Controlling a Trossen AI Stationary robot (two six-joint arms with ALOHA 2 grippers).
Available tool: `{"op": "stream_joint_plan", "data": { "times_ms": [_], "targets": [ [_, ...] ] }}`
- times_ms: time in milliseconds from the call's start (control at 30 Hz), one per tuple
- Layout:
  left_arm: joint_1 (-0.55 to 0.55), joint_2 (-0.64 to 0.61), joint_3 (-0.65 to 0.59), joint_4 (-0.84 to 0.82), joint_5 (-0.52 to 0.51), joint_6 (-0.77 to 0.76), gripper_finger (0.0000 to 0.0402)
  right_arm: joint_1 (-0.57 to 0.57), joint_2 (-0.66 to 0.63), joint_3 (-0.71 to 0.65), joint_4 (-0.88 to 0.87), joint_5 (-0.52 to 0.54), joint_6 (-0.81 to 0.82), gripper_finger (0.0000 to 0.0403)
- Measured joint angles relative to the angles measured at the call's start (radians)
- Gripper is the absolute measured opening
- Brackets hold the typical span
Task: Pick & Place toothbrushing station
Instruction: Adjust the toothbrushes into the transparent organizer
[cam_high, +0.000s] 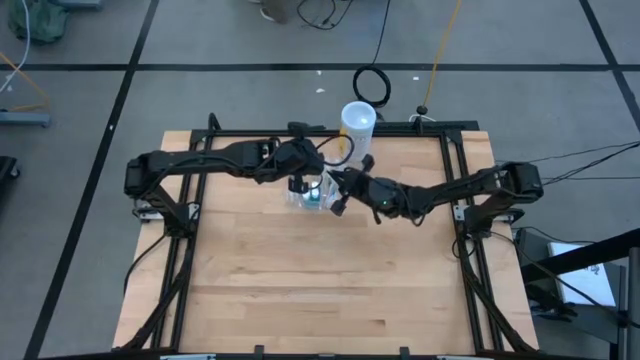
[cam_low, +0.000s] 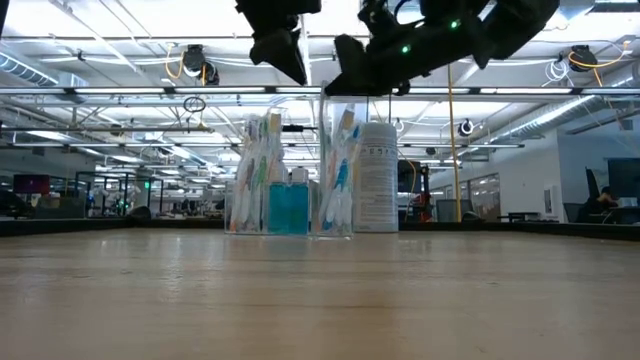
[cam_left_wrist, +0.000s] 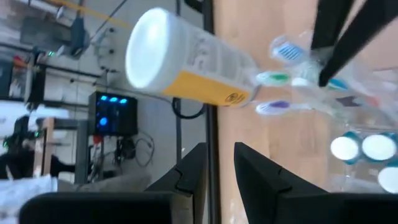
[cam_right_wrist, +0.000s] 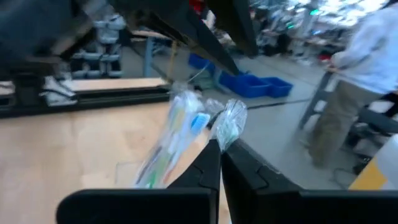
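Observation:
The clear toothbrush holder (cam_low: 290, 175) stands on the table's far middle. It also shows in the high view (cam_high: 310, 192). It holds several wrapped toothbrushes (cam_low: 262, 165) and teal tubes (cam_low: 288, 207). My left gripper (cam_left_wrist: 221, 149) hovers above the holder's left part (cam_low: 282, 55), open by a narrow gap and empty. My right gripper (cam_right_wrist: 219, 146) is just above the holder's right part (cam_low: 345, 80), shut on the top of a wrapped toothbrush (cam_right_wrist: 229, 121). My right gripper pinches the clear-wrapped head end (cam_right_wrist: 225, 132) of a toothbrush between its two fingertips, slanting down from the table's right. The toothbrush stands near upright with its lower part in the holder (cam_low: 343, 170). The gripper hides the exact place of contact.
A tall white canister with a yellow label (cam_low: 377, 178) stands right behind the holder, and shows in the high view (cam_high: 358, 120) and the left wrist view (cam_left_wrist: 180, 62). Both grippers (cam_high: 320, 188) are close together over the holder. A person (cam_right_wrist: 354, 93) stands beyond the table.

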Motion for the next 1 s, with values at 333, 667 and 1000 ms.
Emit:
{"op": "stream_joint_plan", "data": {
  "times_ms": [333, 667, 1000],
  "targets": [
    [0.024, -0.163, 0.000, -0.069, -0.013, -0.148, 0.0088, 0.002, 0.123, 0.000, 0.134, 0.180, -0.048, 0.0001],
    [0.081, -0.314, 0.001, -0.147, -0.012, -0.417, 0.0088, 0.003, 0.121, 0.000, 0.119, 0.096, -0.019, 0.0001],
    [0.080, -0.291, 0.000, -0.183, 0.164, -0.499, 0.0088, -0.001, 0.121, 0.000, 0.133, 0.023, -0.076, 0.0065]
  ]
}}
